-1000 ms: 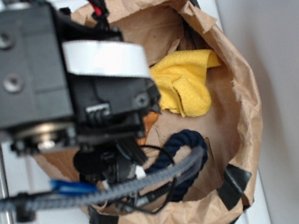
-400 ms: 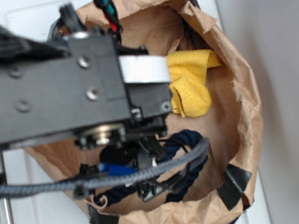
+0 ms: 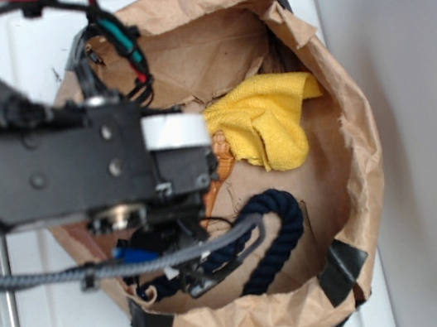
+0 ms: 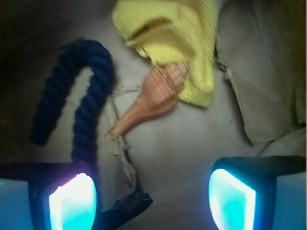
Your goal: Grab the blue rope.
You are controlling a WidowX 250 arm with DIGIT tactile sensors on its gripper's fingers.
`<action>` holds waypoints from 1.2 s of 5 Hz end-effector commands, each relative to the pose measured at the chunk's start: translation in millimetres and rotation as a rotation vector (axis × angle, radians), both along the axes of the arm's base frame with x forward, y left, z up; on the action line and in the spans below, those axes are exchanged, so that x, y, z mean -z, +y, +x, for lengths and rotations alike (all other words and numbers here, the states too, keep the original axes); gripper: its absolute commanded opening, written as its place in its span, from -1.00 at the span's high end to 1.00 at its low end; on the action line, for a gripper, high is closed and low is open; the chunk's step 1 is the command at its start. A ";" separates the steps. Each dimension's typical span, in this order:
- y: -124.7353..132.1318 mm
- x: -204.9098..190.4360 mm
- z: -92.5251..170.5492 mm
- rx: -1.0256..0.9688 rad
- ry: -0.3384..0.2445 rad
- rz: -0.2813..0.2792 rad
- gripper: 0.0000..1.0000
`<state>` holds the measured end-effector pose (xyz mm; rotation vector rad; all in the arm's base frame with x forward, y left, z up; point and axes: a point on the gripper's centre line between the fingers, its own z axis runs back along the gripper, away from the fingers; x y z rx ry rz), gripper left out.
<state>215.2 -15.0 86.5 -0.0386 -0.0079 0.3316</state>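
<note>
The blue rope [image 3: 282, 220] is a dark navy twisted rope, bent in a hook, lying on the floor of the brown paper bag [image 3: 356, 149]. In the wrist view the rope [image 4: 98, 81] arches at upper left, and one leg runs down to my left finger [image 4: 72, 201]. My gripper [image 4: 152, 191] is open and empty, its jaws wide apart above the bag floor. In the exterior view the gripper [image 3: 190, 270] is mostly hidden under the arm, over the rope's left end.
An orange seashell [image 4: 153, 98] lies beside the rope, partly under a yellow cloth [image 4: 177, 38]; both also show in the exterior view, the shell [image 3: 222, 159] and the cloth [image 3: 267, 126]. My thin grey braided cable [image 3: 134, 263] crosses the rope. Black tape [image 3: 341, 269] patches the bag's rim.
The arm has moved left, uncovering more of the yellow cloth and a bit of the seashell. The rope has not moved. The gripper is still over the rope's left end.
</note>
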 end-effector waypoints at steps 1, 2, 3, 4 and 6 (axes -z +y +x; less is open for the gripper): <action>-32.4 -0.8 8.2 0.053 -0.024 -0.051 -1.00; -42.8 5.5 10.7 0.056 -0.028 -0.081 -1.00; -48.1 21.0 22.1 0.030 -0.033 -0.056 -1.00; -47.0 31.7 32.0 0.002 -0.030 -0.033 -1.00; -33.9 46.6 55.6 -0.066 0.003 -0.022 -1.00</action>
